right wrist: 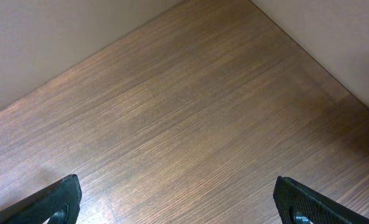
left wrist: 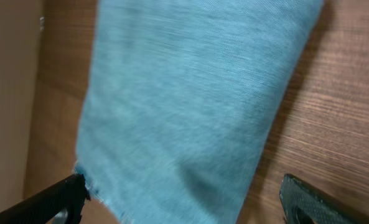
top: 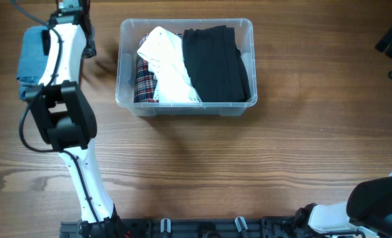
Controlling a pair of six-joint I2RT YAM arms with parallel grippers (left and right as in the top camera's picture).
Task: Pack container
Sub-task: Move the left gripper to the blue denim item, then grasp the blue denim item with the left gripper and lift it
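Spread wide and empty, left gripper [left wrist: 184, 186] just above a folded blue cloth [left wrist: 190, 93], probably lined up to lift it. Equally wide, empty, right gripper [right wrist: 178, 193] parked over the table [right wrist: 190, 112], out of the way. Farther off, right of the cloth: container [top: 125, 66], already holding plaid, white, black clothes [top: 172, 66].

Table [top: 262, 165] — dark brown wood-grain top, matte, evenly lit with a faint sheen. Plain beige surface [right wrist: 53, 37] — borders the tabletop on two sides of one corner.

even soft light, blurred left-wrist close-up
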